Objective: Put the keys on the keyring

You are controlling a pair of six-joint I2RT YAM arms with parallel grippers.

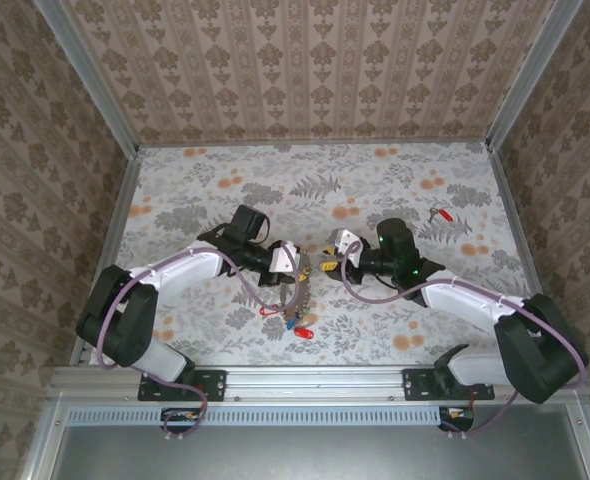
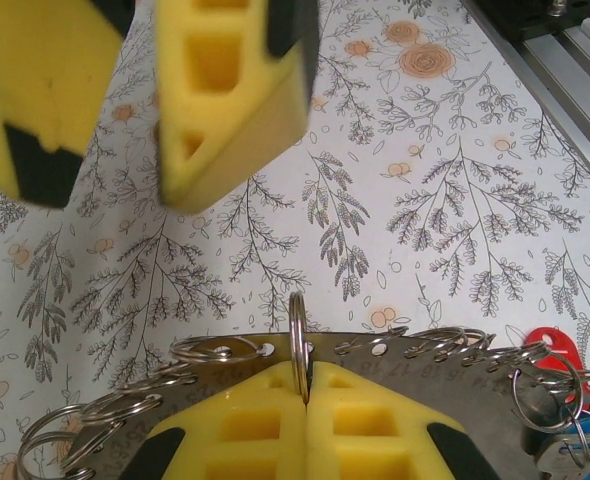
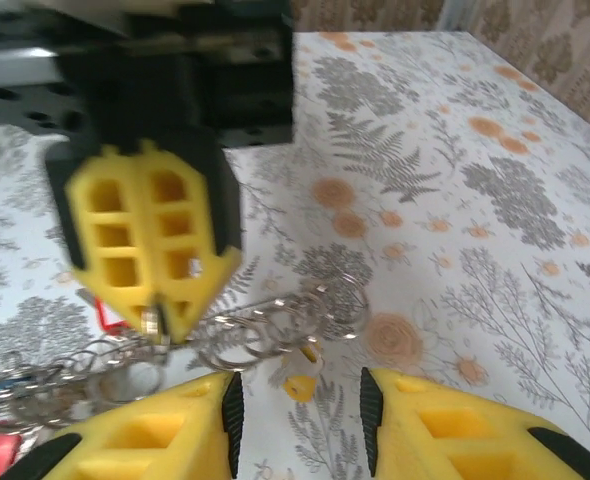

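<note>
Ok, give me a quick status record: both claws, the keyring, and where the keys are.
left claw: shut on the keyring, pinching one upright split ring
right claw: open, tips facing the left claw, close to the rings
keyring: grey metal arc hung with small split rings, at the left claw's tips
red key: by the rings at the arc's end, beside a blue key; whether they are attached, cannot tell
loose red key: on the table, far right, apart from both arms

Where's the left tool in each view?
Top external: mid-frame, the left tool sits just left of the right tool.
Left wrist: bottom centre, shut on the keyring.
Right wrist: upper left.
Shared landmark: the small rings bunched at its tips.
</note>
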